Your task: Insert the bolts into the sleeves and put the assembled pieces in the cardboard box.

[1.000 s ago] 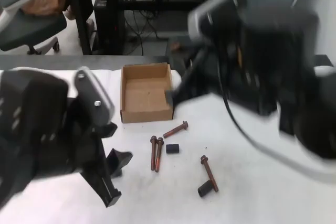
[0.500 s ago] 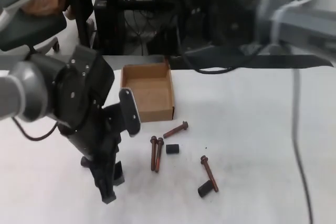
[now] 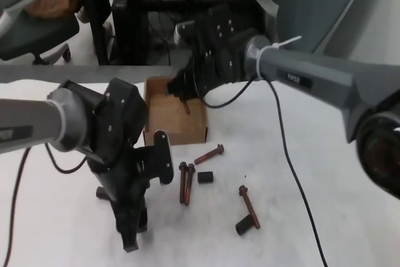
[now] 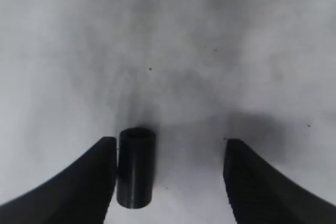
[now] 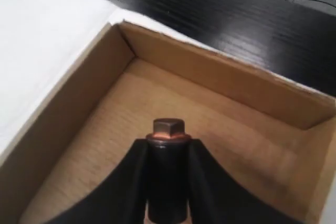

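Right wrist view: over the cardboard box [image 5: 220,72], right gripper [image 5: 168,156] clenched on a sleeve [image 5: 167,195] carrying its bolt [image 5: 168,128], long axis across the fingers, shank end toward the box floor. Left gripper [image 4: 169,153] spread around a loose sleeve [image 4: 135,166] on the tabletop [image 4: 210,51], touching one finger. Probably rigid, light, slick; best pinched mid-barrel.

Right gripper [image 3: 184,100] with piece [image 5: 168,129] hangs over box [image 3: 175,136]. Bolts [image 3: 185,182] and sleeves [image 3: 205,177] litter the middle of the surface [image 3: 325,217]; left gripper [image 4: 170,153] stands low near-left; room along the right edge.
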